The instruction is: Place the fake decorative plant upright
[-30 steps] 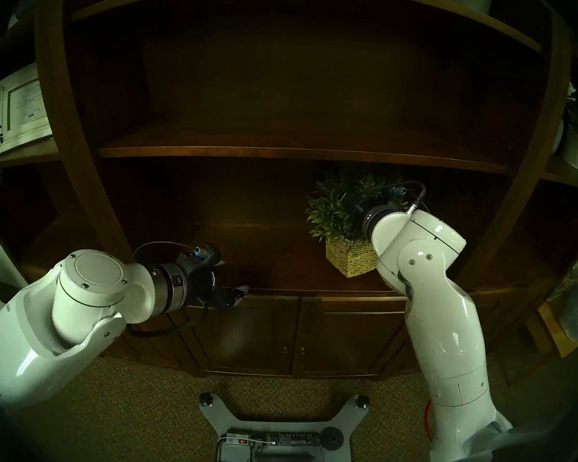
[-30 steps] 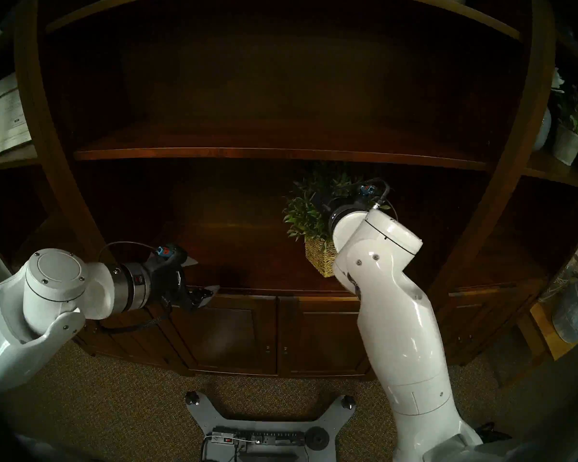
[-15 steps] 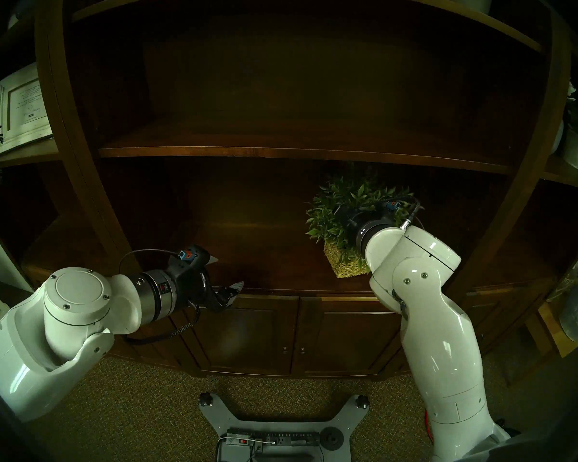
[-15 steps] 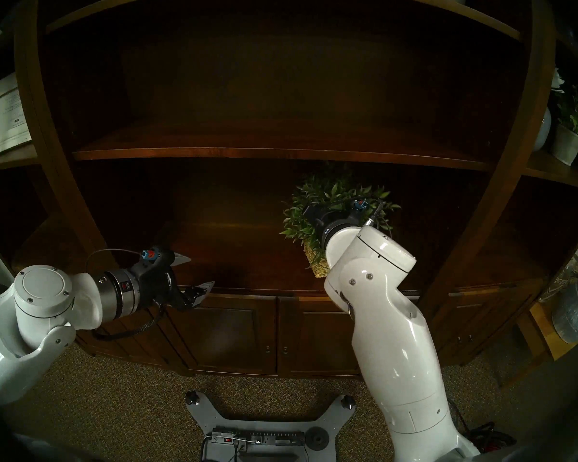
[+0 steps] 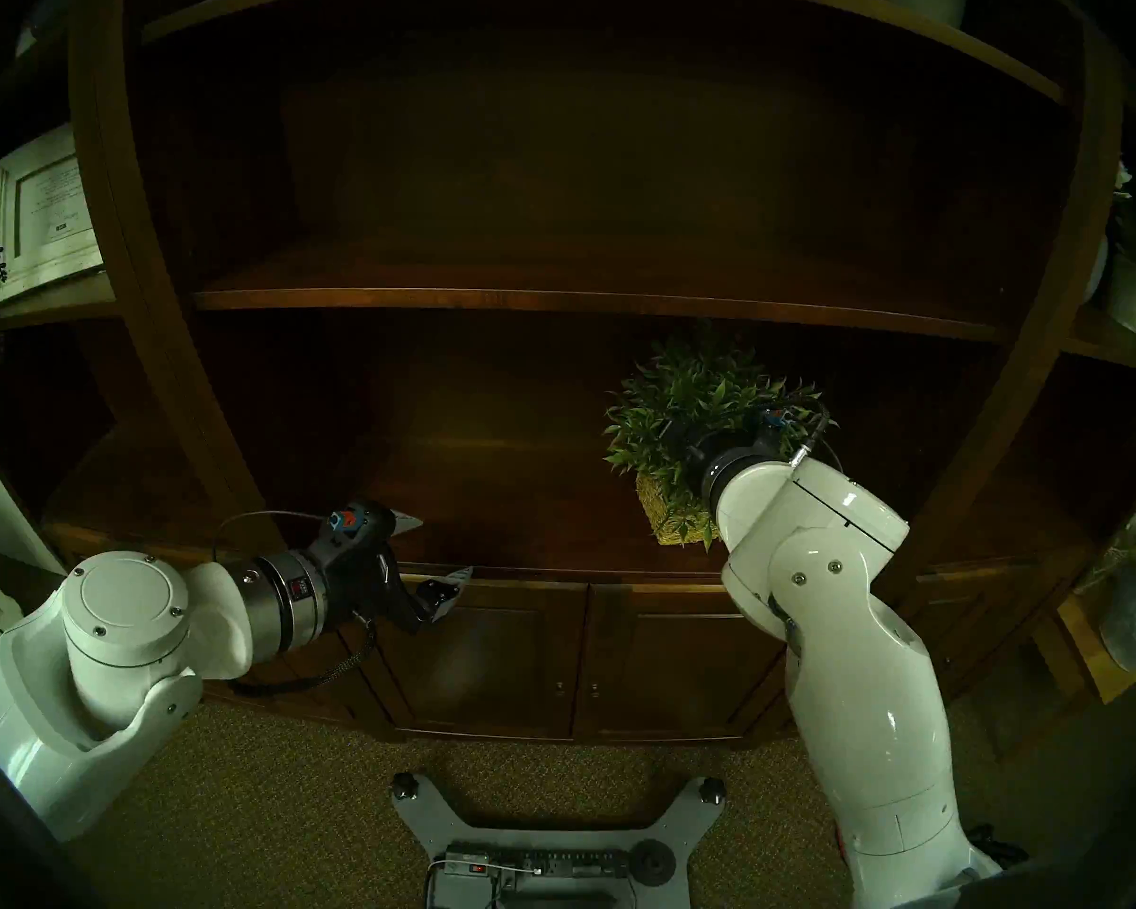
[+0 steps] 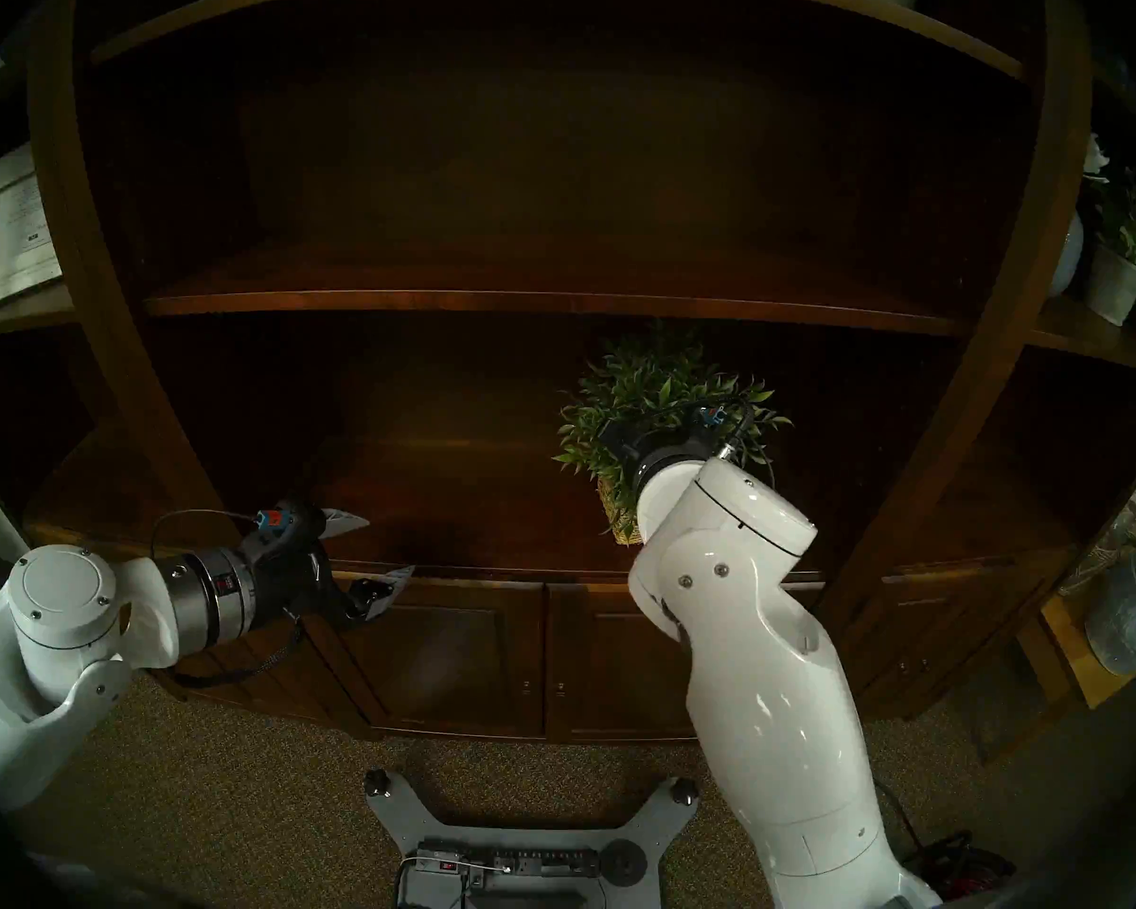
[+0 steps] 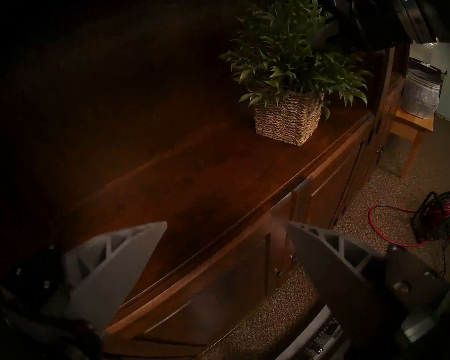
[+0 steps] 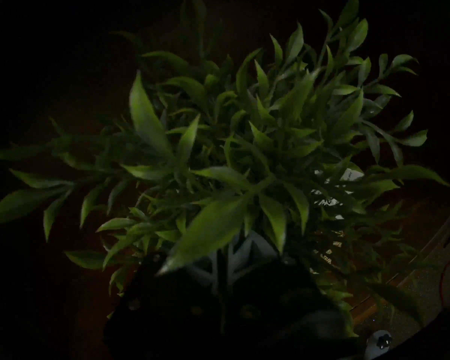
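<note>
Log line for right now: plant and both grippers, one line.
plant: upright on shelf | right gripper: shut, in the leaves, grip unclear | left gripper: open, empty, apart from plant

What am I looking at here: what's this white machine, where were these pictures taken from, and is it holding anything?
It is a robot with two white arms, each ending in a two-fingered hand. The two wide pictures come from cameras on its head and look at a dark brown wooden shelf unit. The other two come from a camera on each wrist, so they look along the fingers.

On the lower shelf stands a fake plant with small pointed green leaves in a tan woven straw cube pot, and it is upright.

The left hand is open and empty, hovering by the shelf's front edge. The right hand is shut and buried in the leaves. The picture is too dark to tell whether it pinches a stem.
</note>
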